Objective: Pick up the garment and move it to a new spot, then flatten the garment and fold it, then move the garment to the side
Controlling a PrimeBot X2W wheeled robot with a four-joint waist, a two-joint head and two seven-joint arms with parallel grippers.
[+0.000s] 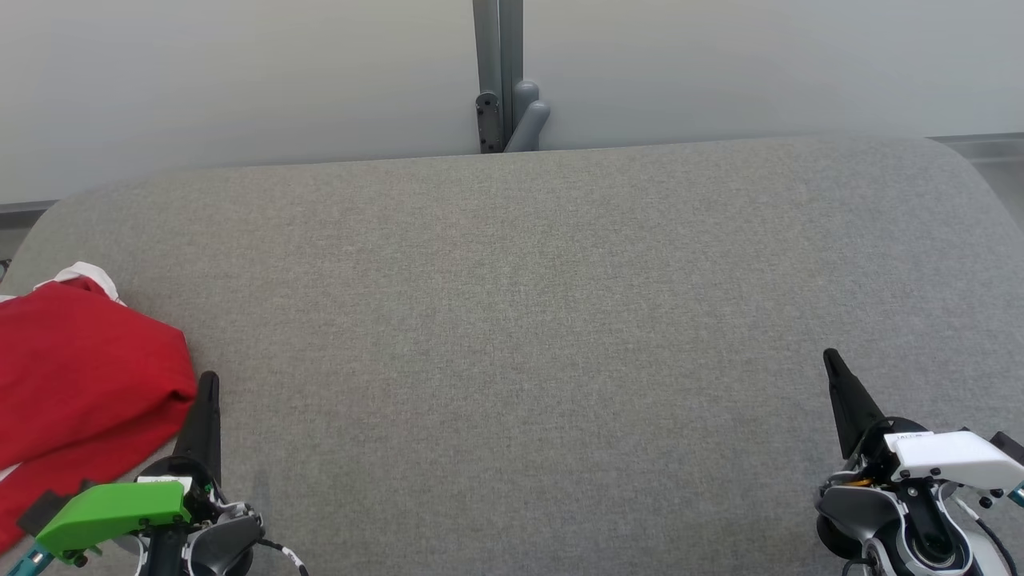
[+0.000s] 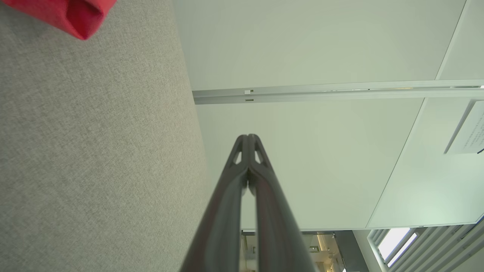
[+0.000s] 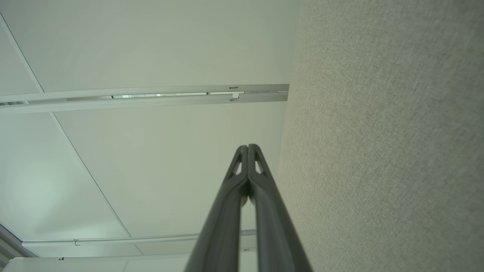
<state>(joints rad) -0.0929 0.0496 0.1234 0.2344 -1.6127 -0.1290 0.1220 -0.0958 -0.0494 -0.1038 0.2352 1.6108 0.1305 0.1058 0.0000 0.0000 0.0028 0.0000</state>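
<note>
Grey woven tabletop (image 1: 520,320), rounded at its far corners, backed by pale wall panels (image 1: 240,80) that meet at a grey post (image 1: 498,72).

1. Garment (image 1: 80,376): red cloth with a strip of white trim at its far edge. It lies bunched in a loose heap at the tabletop's left edge and is partly cut off by the head view's frame. One folded red corner (image 2: 72,15) shows at the upper left of the left wrist view.

2. Left gripper (image 1: 210,380): just beside the garment's right edge, on its near side. Fingers (image 2: 227,211) pressed together tip to tip, with nothing between them and no cloth caught. Green cover (image 1: 112,512) behind them, overlapping the garment's near hem in the head view.

3. Right gripper (image 1: 832,360): well apart from the garment, far across the tabletop to the garment's right. Fingers (image 3: 223,219) clenched tip to tip, empty, over bare grey fabric. White cover (image 1: 952,452) behind them.
</note>
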